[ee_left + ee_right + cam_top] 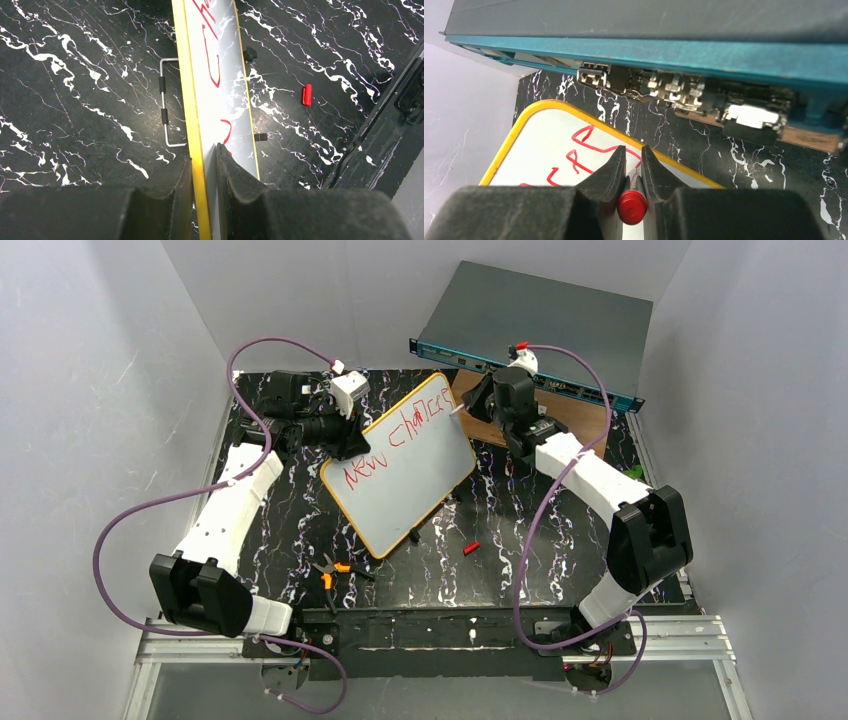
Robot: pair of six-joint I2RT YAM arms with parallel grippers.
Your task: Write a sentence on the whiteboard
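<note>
**Whiteboard:** The rounded-corner whiteboard with a thin orange-yellow rim (pixel 412 485) is sitting at the middle of the black white-veined bench (pixel 520 525). It is turned cornerwise, with one corner reaching toward the far edge.

**Left tool:** The left tool (pixel 340 432) is pinching the whiteboard's left rim — one pad on each face.

**Right tool:** The right tool (pixel 468 406) is squeezing a red-ended marker (pixel 632 207) between its fingers at the whiteboard's far corner. It is close to the grey teal-fronted rack unit (pixel 540 320) at the bench's far right corner. Whether the tip is touching cannot be told.

**Writing:** Red handwriting (pixel 415 424) is showing on the face, reading roughly "new chances".

**Loose items:**
- A small red cap (pixel 471 548) is lying toward the near edge.
- Orange-handled pliers (pixel 330 570) are lying left of centre.
</note>
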